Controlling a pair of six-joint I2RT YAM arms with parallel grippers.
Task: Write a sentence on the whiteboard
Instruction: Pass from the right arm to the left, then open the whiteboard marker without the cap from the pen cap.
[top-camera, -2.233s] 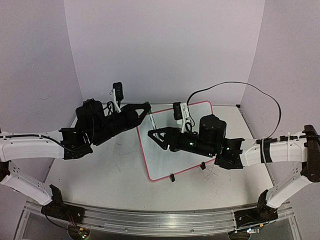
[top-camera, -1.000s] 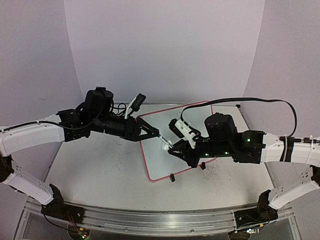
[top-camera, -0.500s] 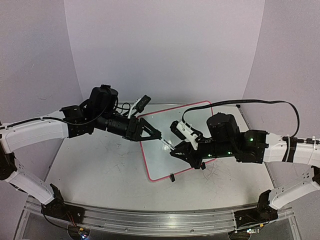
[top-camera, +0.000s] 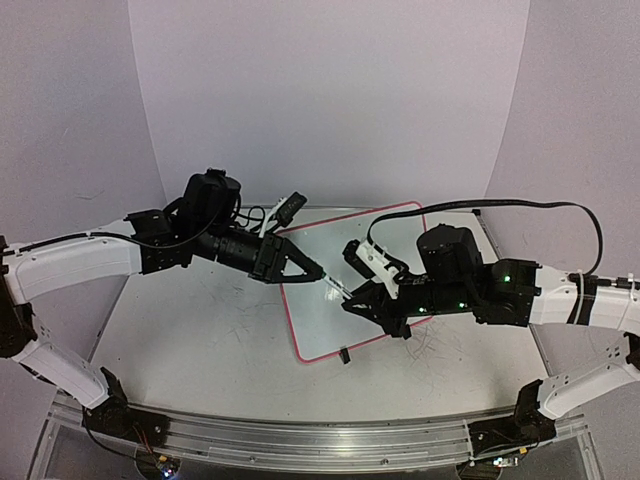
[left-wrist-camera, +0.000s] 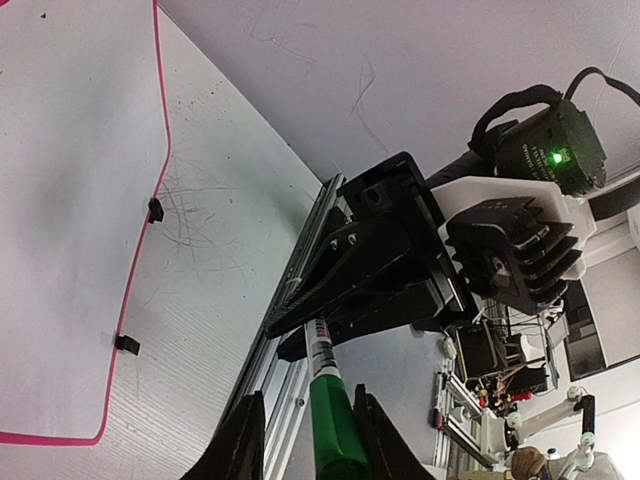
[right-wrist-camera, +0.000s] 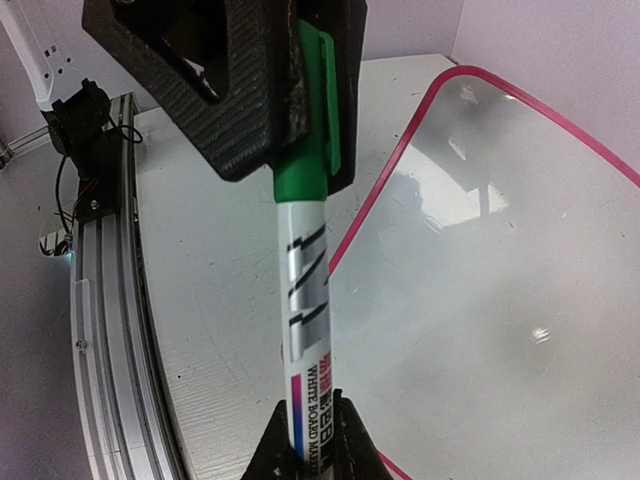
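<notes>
Beneath everything, a scuffed pale grey tabletop (top-camera: 215, 335). Flat on it near the middle, turned at an angle, a small rectangular whiteboard (top-camera: 325, 325) with rounded corners and a thin red-pink frame, with two small black feet (top-camera: 345, 355) on the edge nearest the arm bases. White surface glossy in the right wrist view, with soft reflections.

Above the board's left half, two black grippers almost tip to tip: the left gripper (top-camera: 314, 273) reaching in from the left, the right gripper (top-camera: 350, 303) from the right.

Bridging the two, clear of the board, a slim white-barrelled marker (right-wrist-camera: 303, 300) printed "WHITE BOARD MARKER". At its far end in the right wrist view, a green clip cap (right-wrist-camera: 312, 165), in line with the barrel and meeting it just below the left gripper.

Left fingers (left-wrist-camera: 245, 445) closing on the green cap from both sides. Right fingertips (right-wrist-camera: 277, 458) pinching the printed barrel at the opposite end.
</notes>
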